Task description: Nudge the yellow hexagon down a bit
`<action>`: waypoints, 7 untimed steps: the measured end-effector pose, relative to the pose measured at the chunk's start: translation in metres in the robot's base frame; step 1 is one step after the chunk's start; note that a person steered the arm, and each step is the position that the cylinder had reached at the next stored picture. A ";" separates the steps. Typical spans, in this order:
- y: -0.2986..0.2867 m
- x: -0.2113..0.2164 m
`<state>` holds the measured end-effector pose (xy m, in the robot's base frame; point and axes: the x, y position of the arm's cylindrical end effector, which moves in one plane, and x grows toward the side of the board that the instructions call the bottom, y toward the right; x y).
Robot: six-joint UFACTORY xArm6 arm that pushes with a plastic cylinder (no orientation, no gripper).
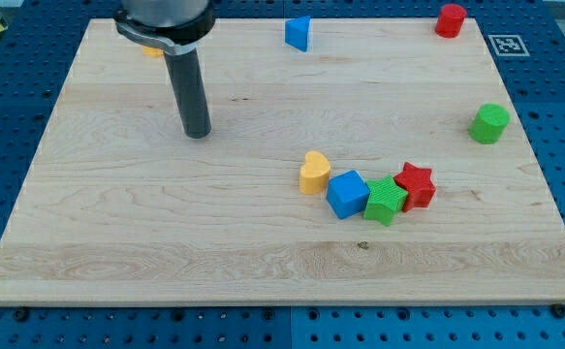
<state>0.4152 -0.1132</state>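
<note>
Only a small yellow-orange sliver of the yellow hexagon (152,52) shows at the view's top left, just under the arm's dark flange, which hides the rest of it. My tip (198,135) rests on the board below and a little to the right of that sliver, well apart from it. No block touches my tip.
A yellow heart (313,173), blue cube (347,193), green star (387,200) and red star (416,185) sit in a touching row right of centre. A blue triangle (298,33) and red cylinder (450,19) lie at the top, and a green cylinder (489,123) at the right.
</note>
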 end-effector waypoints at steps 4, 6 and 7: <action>-0.093 -0.071; -0.102 -0.123; -0.122 -0.161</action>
<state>0.2538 -0.2351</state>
